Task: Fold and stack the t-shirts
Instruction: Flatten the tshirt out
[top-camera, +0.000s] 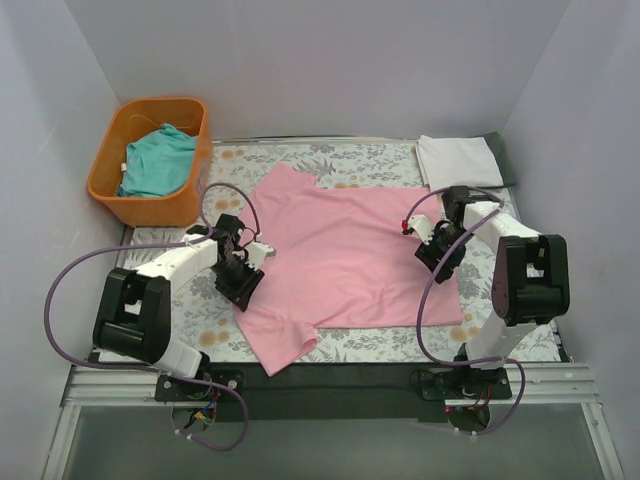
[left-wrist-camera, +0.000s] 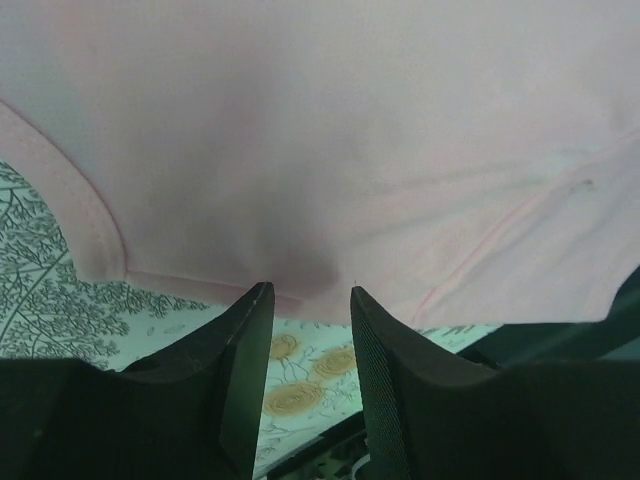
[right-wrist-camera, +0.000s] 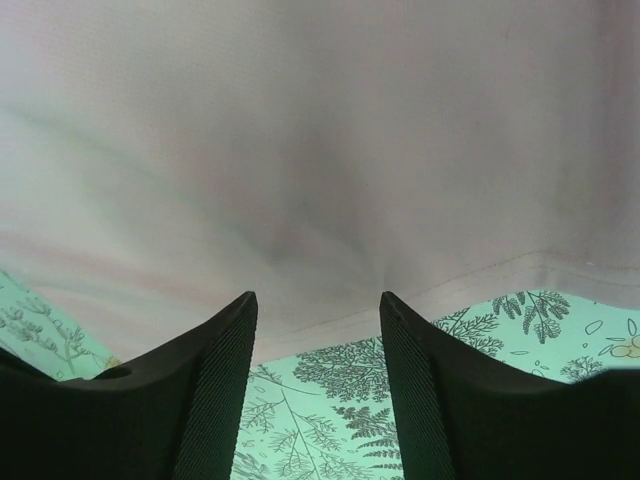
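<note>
The pink t-shirt (top-camera: 345, 255) lies spread flat on the floral table cloth, sleeves toward the left and hem toward the right. My left gripper (top-camera: 243, 280) is open at the shirt's left edge. In the left wrist view its fingertips (left-wrist-camera: 262, 300) reach the pink edge (left-wrist-camera: 330, 150) with nothing between them. My right gripper (top-camera: 432, 255) is open at the hem on the right. In the right wrist view the hem (right-wrist-camera: 330, 200) lies just beyond its gripper (right-wrist-camera: 316, 298). The white t-shirt (top-camera: 455, 158) lies folded at the back right. The teal t-shirt (top-camera: 158, 162) is crumpled in the basket.
The orange plastic basket (top-camera: 105, 170) stands at the back left by the wall. A dark grey piece (top-camera: 502, 160) lies under the white shirt's right side. The floral table cloth (top-camera: 380, 345) shows around the pink shirt. Walls close in on both sides and the back.
</note>
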